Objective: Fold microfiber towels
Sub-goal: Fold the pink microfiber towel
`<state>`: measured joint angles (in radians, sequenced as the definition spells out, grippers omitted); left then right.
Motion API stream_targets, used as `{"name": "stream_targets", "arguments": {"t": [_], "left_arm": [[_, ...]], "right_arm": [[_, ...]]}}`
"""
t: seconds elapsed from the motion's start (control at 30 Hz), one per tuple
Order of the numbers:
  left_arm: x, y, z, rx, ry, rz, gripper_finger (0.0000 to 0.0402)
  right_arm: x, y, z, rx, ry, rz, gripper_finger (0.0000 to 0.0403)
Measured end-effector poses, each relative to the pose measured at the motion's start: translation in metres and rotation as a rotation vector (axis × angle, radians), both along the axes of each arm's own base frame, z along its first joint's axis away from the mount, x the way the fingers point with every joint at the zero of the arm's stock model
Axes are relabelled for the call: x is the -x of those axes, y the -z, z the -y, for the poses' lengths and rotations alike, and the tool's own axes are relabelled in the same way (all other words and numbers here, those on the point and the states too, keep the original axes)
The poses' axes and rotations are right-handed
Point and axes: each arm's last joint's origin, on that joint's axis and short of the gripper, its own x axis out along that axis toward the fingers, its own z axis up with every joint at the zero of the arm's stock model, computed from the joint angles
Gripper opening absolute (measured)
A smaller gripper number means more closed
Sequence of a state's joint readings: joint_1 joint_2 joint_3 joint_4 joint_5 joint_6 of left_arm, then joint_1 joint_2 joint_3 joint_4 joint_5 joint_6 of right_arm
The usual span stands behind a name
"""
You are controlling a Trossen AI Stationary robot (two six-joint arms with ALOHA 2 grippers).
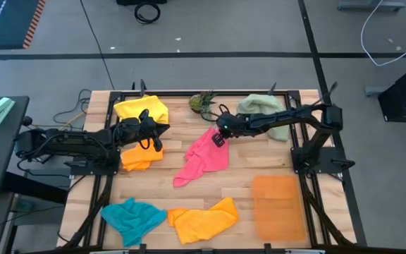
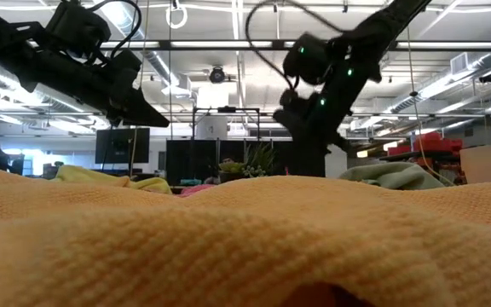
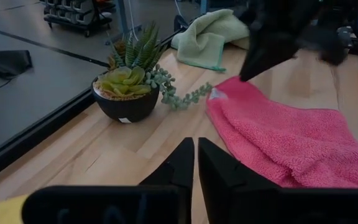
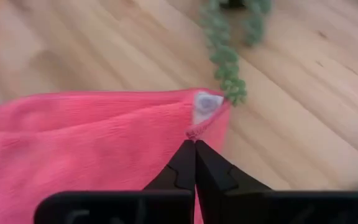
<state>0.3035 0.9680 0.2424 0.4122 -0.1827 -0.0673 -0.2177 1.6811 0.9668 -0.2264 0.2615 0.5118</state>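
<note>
Your wooden table [image 1: 259,152] stood on a grey shop floor, with cloths scattered across it. The pink towel [image 1: 204,159] lay crumpled near the table's middle, its far corner carrying a small white tag [image 4: 205,104]. Your right gripper [image 1: 219,138] sat right at that corner: in the right wrist view its two dark fingers [image 4: 180,165] were pressed together with the towel's edge just by the tag nipped between their tips. A trailing green strand of the potted plant [image 1: 202,101] reached almost to that same corner.

Your left gripper [image 1: 162,129] hung above the table on the left side, between the yellow towel [image 1: 141,109] and the orange towel [image 1: 141,155], pointing towards the pink one. Its fingers [image 3: 180,165] were nearly together with nothing between them.

Farther out, you had a pale green towel [image 1: 263,110] under the right arm at the far side, a teal towel [image 1: 132,219] and a second orange towel [image 1: 203,220] along the near edge, and a flat orange mat [image 1: 278,207] at the near right.
</note>
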Motion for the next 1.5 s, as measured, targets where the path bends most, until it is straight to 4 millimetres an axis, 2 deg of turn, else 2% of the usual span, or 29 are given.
{"name": "stream_targets", "arguments": {"t": [0.17,0.33,0.5,0.73,0.83,0.93,1.07,1.2,1.33,1.4,1.5], "left_arm": [[0.000,0.000,0.000,0.000,0.000,0.000,0.0032],[0.000,0.000,0.000,0.014,-0.005,0.008,0.0024],[-0.002,0.004,0.000,0.094,-0.007,0.021,0.0022],[-0.007,0.016,0.000,0.126,0.006,-0.040,0.0035],[-0.012,0.023,0.005,0.119,0.127,-0.095,0.0042],[-0.020,0.029,0.012,0.120,0.211,-0.088,0.0054],[-0.032,0.036,0.016,0.173,0.217,-0.046,0.0084],[-0.049,0.042,0.012,0.341,0.179,-0.063,0.0121],[-0.070,0.049,0.008,0.497,0.236,-0.118,0.0158],[-0.079,0.051,0.010,0.427,0.346,-0.188,0.0174],[-0.088,0.055,0.017,0.171,0.551,-0.327,0.0192]], "right_arm": [[0.005,-0.031,-0.022,0.050,-0.076,0.082,0.0005],[0.015,-0.061,-0.046,0.088,-0.227,0.145,0.0004],[0.031,-0.077,-0.067,0.043,-0.311,0.138,0.0004],[0.050,-0.084,-0.097,0.018,-0.398,0.074,0.0003],[0.053,-0.088,-0.106,0.050,-0.415,0.087,0.0003],[0.053,-0.088,-0.107,0.067,-0.396,0.086,0.0003],[0.052,-0.085,-0.106,0.067,-0.386,0.076,0.0003],[0.051,-0.084,-0.105,0.066,-0.381,0.071,0.0003],[0.051,-0.084,-0.105,0.068,-0.385,0.072,0.0003],[0.051,-0.084,-0.105,0.073,-0.394,0.069,0.0003],[0.051,-0.084,-0.105,0.075,-0.397,0.067,0.0003]]}}
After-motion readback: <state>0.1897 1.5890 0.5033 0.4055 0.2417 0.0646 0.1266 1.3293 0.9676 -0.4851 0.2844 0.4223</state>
